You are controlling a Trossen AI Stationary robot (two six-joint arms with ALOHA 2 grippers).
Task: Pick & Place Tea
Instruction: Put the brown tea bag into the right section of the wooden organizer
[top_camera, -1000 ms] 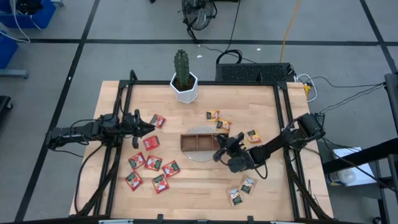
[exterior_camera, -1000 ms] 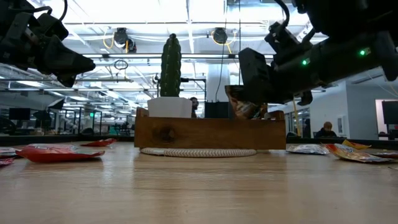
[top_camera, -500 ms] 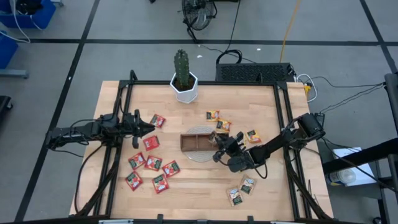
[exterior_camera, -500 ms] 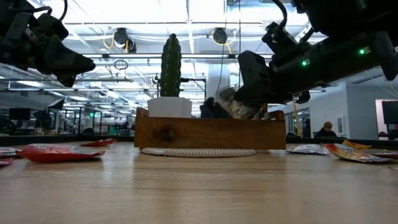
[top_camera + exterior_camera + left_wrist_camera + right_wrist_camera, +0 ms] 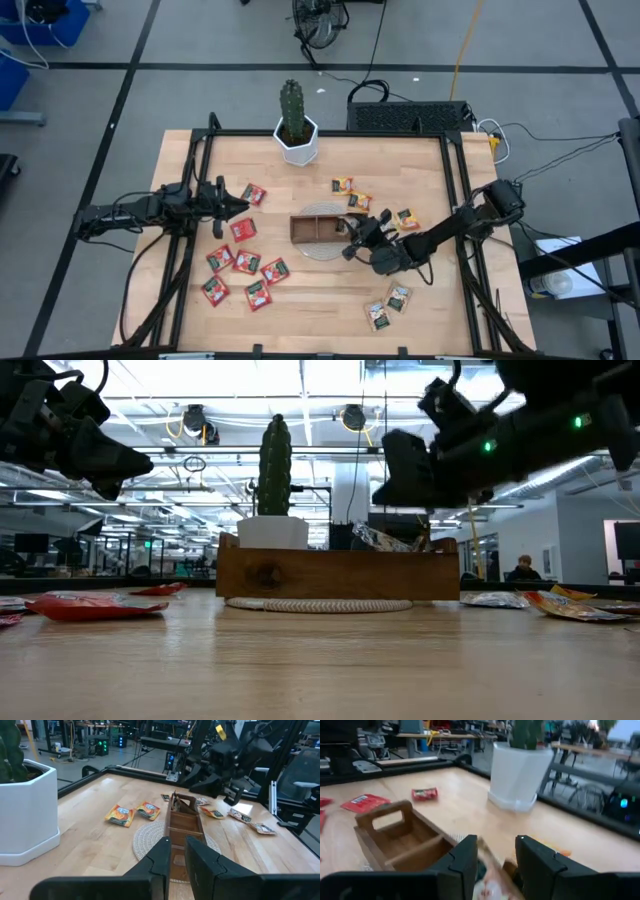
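High view: wooden tray [image 5: 318,225] sits mid-desk [image 5: 310,300] on a round woven mat [image 5: 322,247]; right gripper [image 5: 358,233] hangs just beside the tray's right end, fingers parted with nothing clamped between them; left gripper [image 5: 238,206] hovers well to the left of the tray, above the red sachets [image 5: 243,262]; its fingers stand nearly together, and whether anything is between them I cannot tell from here; orange sachets [image 5: 351,193] lie just behind the tray's right end; two more sachets [image 5: 389,307] lie nearer the front edge, right of the tray; cactus [image 5: 292,108] in a white pot [image 5: 298,146] stands behind the tray.

Low view: right gripper [image 5: 400,468] is above the tray's [image 5: 338,573] right end, clear of it; a crumpled sachet [image 5: 385,540] pokes above the tray's rim at that end, apart from the fingers, resting in the tray; red sachets [image 5: 95,606] lie flat on the desk left of the tray; left gripper [image 5: 118,463] hangs high above them.

Left wrist view: the left arm's own fingers [image 5: 161,855] are close together, a slim gap between, nothing visible in it; tray [image 5: 184,821] ahead on the mat [image 5: 150,837], a sachet standing at its far end.

Right wrist view: own fingers [image 5: 465,857] apart; a sachet [image 5: 492,877] lies below the gap, blurred; tray [image 5: 405,840] just beyond, far compartments bare.
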